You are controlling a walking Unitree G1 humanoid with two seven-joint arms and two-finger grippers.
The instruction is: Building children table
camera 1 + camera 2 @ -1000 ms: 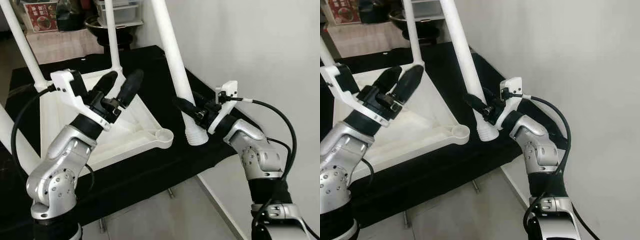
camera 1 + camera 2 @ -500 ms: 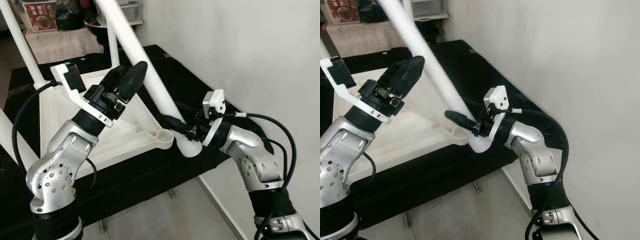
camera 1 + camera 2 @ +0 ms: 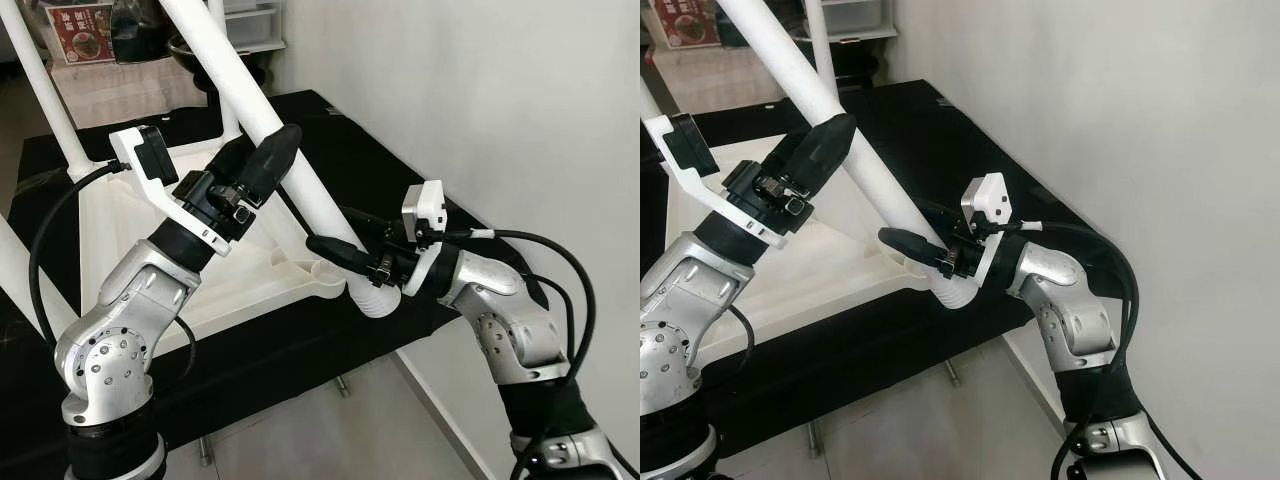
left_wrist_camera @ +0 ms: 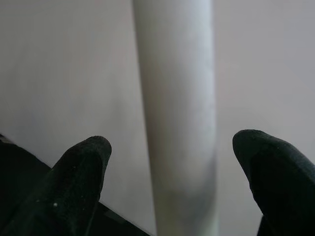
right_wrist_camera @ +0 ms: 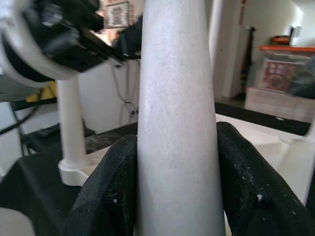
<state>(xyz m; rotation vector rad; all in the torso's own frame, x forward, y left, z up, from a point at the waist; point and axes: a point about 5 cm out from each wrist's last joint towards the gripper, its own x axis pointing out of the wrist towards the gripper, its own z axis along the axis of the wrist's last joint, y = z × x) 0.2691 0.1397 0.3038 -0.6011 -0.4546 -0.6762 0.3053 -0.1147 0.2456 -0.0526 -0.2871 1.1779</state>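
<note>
The white table top (image 3: 120, 230) lies upside down on a black-covered table. A loose white table leg (image 3: 250, 100) slants up to the left, and its ribbed end (image 3: 372, 300) rests just beside the empty corner socket (image 3: 325, 272). My right gripper (image 3: 350, 262) is shut on this leg just above the ribbed end; its fingers (image 5: 108, 187) press both sides of the leg (image 5: 177, 98). Higher up, my left gripper (image 3: 265, 150) is open, straddling the leg (image 4: 177, 123). Its fingertips (image 4: 81, 167) stand apart from it.
Three other legs stand fixed in the table top's corners: at the back left (image 3: 45, 90), at the back (image 3: 225, 80) and at the near left (image 3: 20, 270). A plain wall (image 3: 500, 100) runs close along the right. Boxes and a bowl (image 3: 190, 45) stand behind.
My right gripper has swung the leg from upright to slanting left and brought its ribbed end beside the corner socket. My left gripper has barely moved but now straddles the leg.
</note>
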